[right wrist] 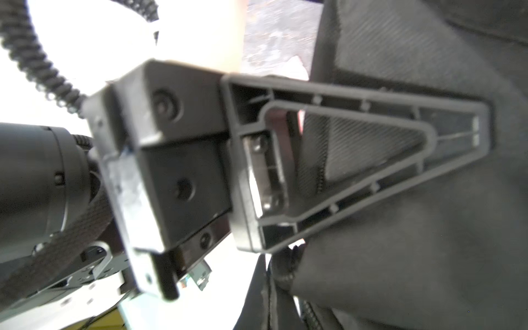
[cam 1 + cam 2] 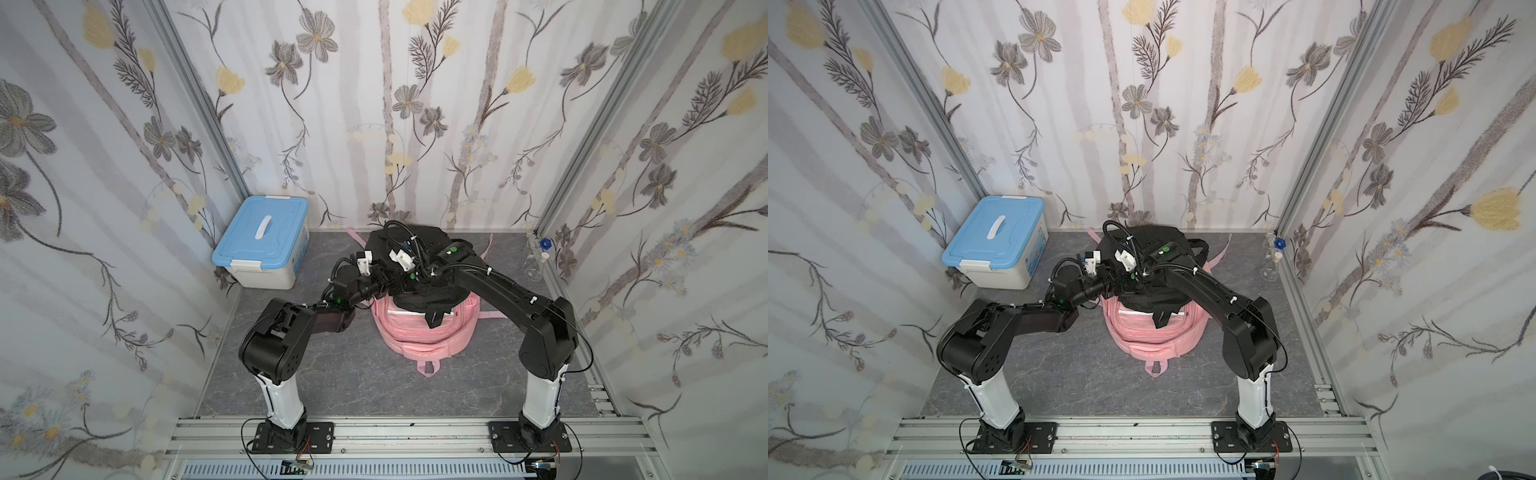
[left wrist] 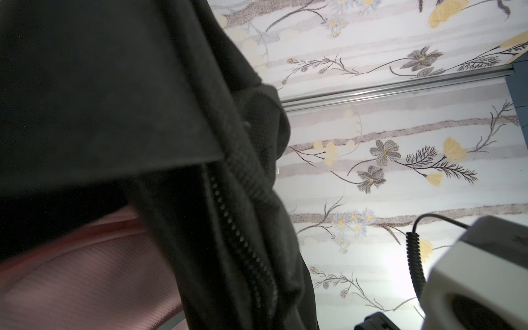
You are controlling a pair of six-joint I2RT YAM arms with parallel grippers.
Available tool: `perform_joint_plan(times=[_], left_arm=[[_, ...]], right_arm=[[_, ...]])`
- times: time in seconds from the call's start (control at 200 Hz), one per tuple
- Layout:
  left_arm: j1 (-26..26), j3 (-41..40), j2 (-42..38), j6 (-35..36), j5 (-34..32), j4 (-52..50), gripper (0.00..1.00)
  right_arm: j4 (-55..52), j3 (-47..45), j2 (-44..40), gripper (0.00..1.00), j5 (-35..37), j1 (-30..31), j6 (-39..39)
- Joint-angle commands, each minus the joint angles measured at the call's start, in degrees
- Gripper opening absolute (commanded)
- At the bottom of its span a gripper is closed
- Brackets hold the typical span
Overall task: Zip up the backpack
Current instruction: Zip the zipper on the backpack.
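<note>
Black fabric backpack (image 3: 114, 85) looks limp and light; best pinched beside its zipper teeth (image 3: 243, 243). Left gripper (image 1: 483, 134) and right gripper (image 2: 415, 276) are clenched; on what, can't tell.

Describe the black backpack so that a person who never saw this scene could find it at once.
Look at the grey table between the flowered walls. Toward its back, in the middle, two backpacks lie stacked. The black backpack is the upper one, resting on the pink backpack, which shows below it toward the front.
</note>
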Motion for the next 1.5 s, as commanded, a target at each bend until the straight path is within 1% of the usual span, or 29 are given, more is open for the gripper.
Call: perform_joint_plan(times=[0.0,0.13,0.17,0.215,0.255,0.325,0.515,0.565,0.615,0.664,0.704,0.724,0.744,0.764,0.864,0.879,0.989,1.089,1.184,1.254,1.374,1.494], left_arm=[[-1.0,-2.1,-9.0,10.3,-4.5,-10.6,0.00],[-4.7,-2.0,-20.7,20.3,-14.5,-27.3,0.00],[-6.2,-1.4,-22.6,22.1,-17.0,-31.1,0.00],[-7.1,-1.0,-23.3,22.7,-18.0,-33.2,0.00],[-7.4,-1.1,-22.9,21.6,-18.2,-33.4,0.00],[-7.7,-0.9,-20.4,19.3,-16.6,-32.7,0.00],[-10.7,2.1,-10.4,15.1,-13.0,-28.9,0.00],[-11.6,3.5,-8.3,14.6,-12.4,-29.3,0.08],[-12.1,5.0,-7.0,14.4,-12.0,-29.9,0.20],[-12.4,5.8,-6.2,14.1,-11.9,-30.3,0.24],[-12.6,6.2,-5.9,13.8,-11.7,-30.3,0.29],[-12.6,6.4,-5.8,13.7,-11.7,-30.5,0.34],[-12.8,6.7,-5.7,13.8,-11.7,-30.8,0.47],[-12.8,7.0,-5.6,13.9,-11.4,-31.5,0.55],[-12.9,6.9,-6.3,14.1,-10.7,-31.9,0.68],[-12.9,6.8,-6.6,14.3,-10.9,-32.2,0.70],[-12.8,6.8,-10.2,16.7,-12.4,-37.8,0.77],[-12.1,7.4,-13.3,19.2,-14.2,-43.8,0.79],[-10.7,8.5,-13.9,20.6,-14.5,-47.9,0.82],[-8.8,7.3,-13.0,18.6,-11.9,-44.8,0.85],[-5.8,4.4,-9.0,11.9,-4.4,-33.2,0.90],[-5.0,2.5,-6.3,7.1,-1.3,-23.4,0.92]], right_arm=[[2.9,-0.2,-1.4,0.00,-0.2,-1.0,-1.8],[1.2,-1.9,-3.4,0.00,0.1,-2.2,-3.4],[0.4,-2.3,-3.9,0.00,0.5,-2.8,-3.9],[-0.2,-2.9,-4.6,0.00,0.9,-3.6,-4.4],[-0.7,-3.7,-5.5,0.00,1.1,-4.3,-4.6],[-0.8,-6.0,-7.3,0.00,1.8,-5.4,-4.7],[-2.2,-12.3,-12.6,0.00,4.9,-8.9,-5.8],[-3.0,-12.9,-13.6,0.00,5.4,-9.4,-6.3],[-3.2,-13.6,-14.6,0.00,5.4,-9.9,-6.5],[-3.5,-13.9,-15.3,0.00,5.5,-10.3,-6.7],[-4.1,-13.9,-15.7,0.00,6.0,-10.7,-6.9],[-4.3,-14.0,-15.9,0.00,6.3,-11.1,-7.0],[-4.4,-14.4,-16.2,0.00,6.5,-11.3,-7.2],[-4.6,-14.7,-16.4,0.00,6.8,-11.6,-7.2],[-4.5,-17.3,-17.1,0.00,7.3,-13.0,-7.7],[-4.5,-17.7,-18.7,0.00,7.5,-13.0,-7.7],[-4.3,-21.4,-20.6,0.00,8.3,-13.6,-7.8],[-4.0,-25.0,-22.6,0.00,8.9,-14.8,-7.6],[-3.1,-27.6,-24.4,0.00,8.3,-16.4,-7.4],[-2.2,-28.6,-25.3,0.00,6.9,-17.6,-7.2],[-1.3,-28.6,-25.5,0.00,4.6,-18.3,-6.6],[-0.8,-27.9,-25.1,0.00,2.5,-18.8,-6.3]])
